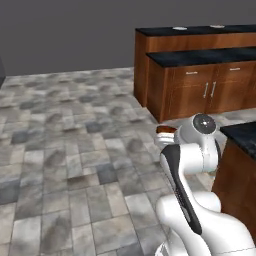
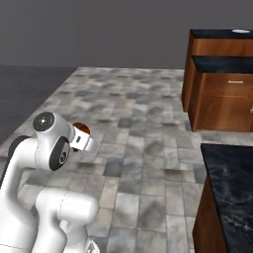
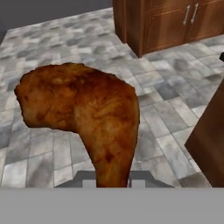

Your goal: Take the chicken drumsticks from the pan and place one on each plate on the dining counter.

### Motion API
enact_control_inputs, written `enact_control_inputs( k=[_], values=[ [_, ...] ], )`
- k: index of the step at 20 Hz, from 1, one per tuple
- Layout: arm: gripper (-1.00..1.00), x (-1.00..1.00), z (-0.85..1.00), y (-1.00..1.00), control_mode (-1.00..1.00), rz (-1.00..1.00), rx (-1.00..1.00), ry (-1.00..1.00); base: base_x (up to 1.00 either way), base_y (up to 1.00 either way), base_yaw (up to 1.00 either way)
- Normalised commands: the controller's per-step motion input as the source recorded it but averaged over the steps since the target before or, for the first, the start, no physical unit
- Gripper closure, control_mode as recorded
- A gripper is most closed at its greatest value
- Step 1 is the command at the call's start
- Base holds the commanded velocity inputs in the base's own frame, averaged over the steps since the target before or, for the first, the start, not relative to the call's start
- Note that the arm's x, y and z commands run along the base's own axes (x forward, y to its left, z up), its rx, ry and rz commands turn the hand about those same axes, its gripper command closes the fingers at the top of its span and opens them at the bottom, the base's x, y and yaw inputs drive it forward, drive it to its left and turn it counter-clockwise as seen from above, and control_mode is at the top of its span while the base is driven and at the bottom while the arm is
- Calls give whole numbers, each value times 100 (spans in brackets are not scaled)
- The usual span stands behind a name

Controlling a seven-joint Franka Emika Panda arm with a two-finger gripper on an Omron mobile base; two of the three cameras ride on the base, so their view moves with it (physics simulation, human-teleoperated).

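Gripping one reddish-brown drumstick [image 3: 87, 109] in closed pincer [image 3: 113, 183], two plates [image 1: 179, 28] on dining counter [image 1: 200, 31]

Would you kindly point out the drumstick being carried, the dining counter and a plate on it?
drumstick [image 3: 83, 109]: hand view, meaty middle.
dining counter [image 1: 200, 31]: left base view, black top.
plate [image 1: 217, 26]: left base view, pale rim.

Even, soft, rendered light fills all three views, with no single source evident. The grey mottled stone-tile floor [image 1: 75, 150] carries only faint shading, and the plain grey back wall [image 1: 65, 35] is dim and flat. The reddish-brown cooked drumstick [image 3: 87, 113] looms close and slightly soft. Textures look coarse and low-resolution.
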Motion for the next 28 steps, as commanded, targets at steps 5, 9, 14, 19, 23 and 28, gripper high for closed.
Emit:
enact_control_inputs(
  k=[5, 9, 14, 19, 23, 28],
  values=[
    [100, 0, 0, 0, 100, 0, 0, 0, 100, 22, -22],
    [100, 0, 0, 0, 100, 0, 0, 0, 100, 19, -22],
    [100, 0, 0, 0, 100, 0, 0, 0, 100, 26, -17],
    [100, 0, 0, 0, 100, 0, 0, 0, 100, 34, -17],
    [100, 0, 0, 0, 100, 0, 0, 0, 100, 43, -20],
    [100, 0, 0, 0, 100, 0, 0, 0, 100, 44, -23]
  ],
)
